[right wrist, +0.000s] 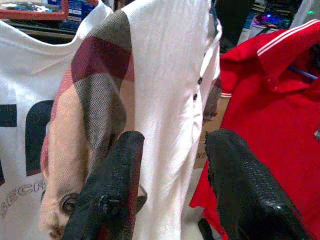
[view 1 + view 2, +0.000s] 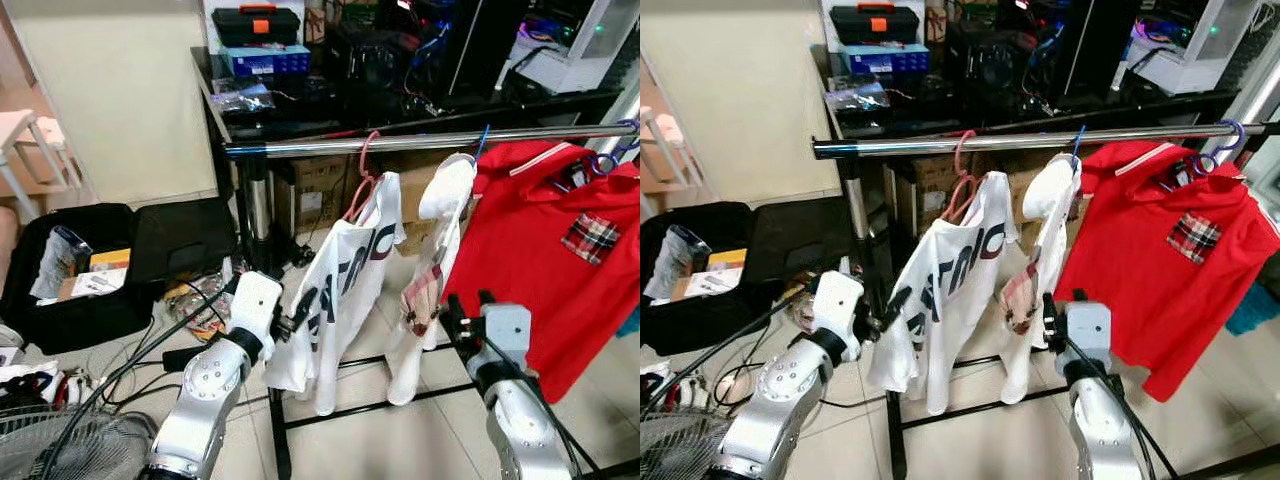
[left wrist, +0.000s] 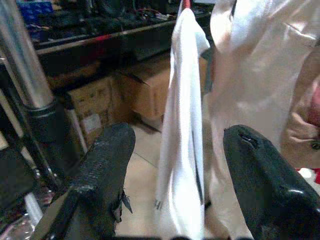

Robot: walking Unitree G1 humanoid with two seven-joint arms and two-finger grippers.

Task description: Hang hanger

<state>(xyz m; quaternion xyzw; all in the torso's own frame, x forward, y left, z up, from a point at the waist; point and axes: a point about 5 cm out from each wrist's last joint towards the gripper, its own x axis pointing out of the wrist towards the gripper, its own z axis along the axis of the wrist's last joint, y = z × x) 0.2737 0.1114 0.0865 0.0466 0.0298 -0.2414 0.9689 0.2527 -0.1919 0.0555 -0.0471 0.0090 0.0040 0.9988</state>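
A chrome clothes rail (image 2: pixel 420 142) runs across the scene. A pink hanger (image 2: pixel 362 180) hooks over it and carries a white T-shirt (image 2: pixel 340 300) with dark letters. Beside it a blue hanger hook (image 2: pixel 482 140) holds a white polo (image 2: pixel 432 270) with plaid trim. A red polo (image 2: pixel 545 250) hangs at the right end. My left gripper (image 2: pixel 290 322) is open just left of the T-shirt's lower edge (image 3: pixel 182 150). Just right of the plaid polo's lower part, my right gripper (image 2: pixel 465 310) is open with nothing between its fingers.
The rack's upright post (image 2: pixel 258 205) and floor bars (image 2: pixel 330 415) stand in front of me. A black table (image 2: pixel 300 110) with toolboxes and electronics is behind. An open black suitcase (image 2: pixel 90 270) lies at left, with cables and a fan (image 2: pixel 60 440) near my left arm.
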